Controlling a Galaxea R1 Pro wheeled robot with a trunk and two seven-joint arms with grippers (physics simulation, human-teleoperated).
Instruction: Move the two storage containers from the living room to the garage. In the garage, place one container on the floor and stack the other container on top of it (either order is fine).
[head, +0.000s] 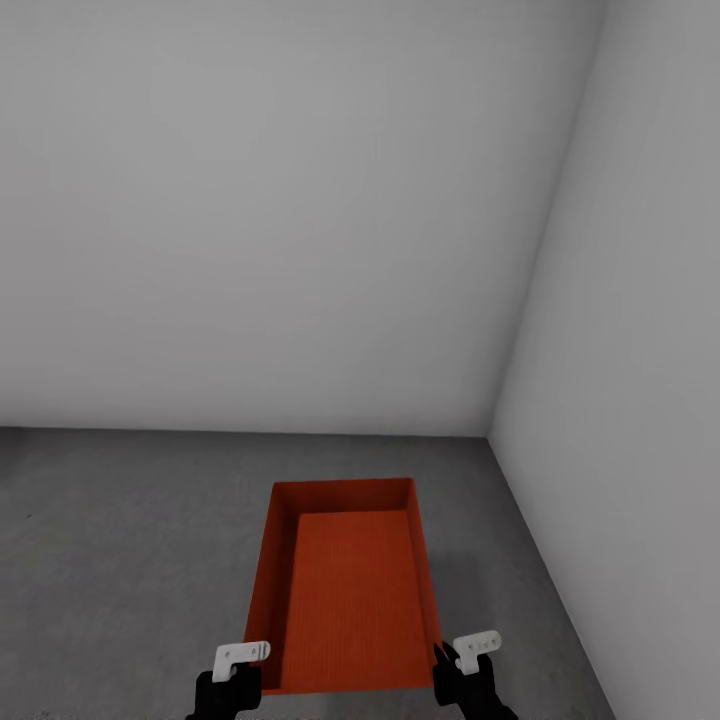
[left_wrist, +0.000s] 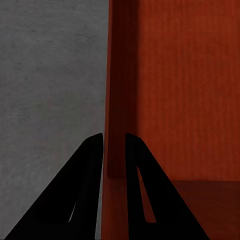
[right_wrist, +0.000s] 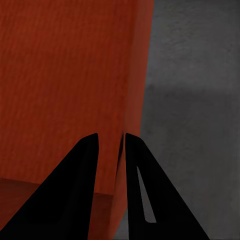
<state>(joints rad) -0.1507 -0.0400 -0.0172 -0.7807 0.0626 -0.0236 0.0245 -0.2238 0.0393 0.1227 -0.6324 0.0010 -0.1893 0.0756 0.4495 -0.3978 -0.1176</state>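
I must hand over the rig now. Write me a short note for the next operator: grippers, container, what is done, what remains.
Left gripper: shut on the left side wall of the storage container, one finger inside and one outside.
Right gripper: shut on the right side wall in the same way.
Container: held by both arms over the grey concrete floor, near a corner of pale grey walls.
Done: one container has been brought here.
Left: set it down, then stack the second container on it.
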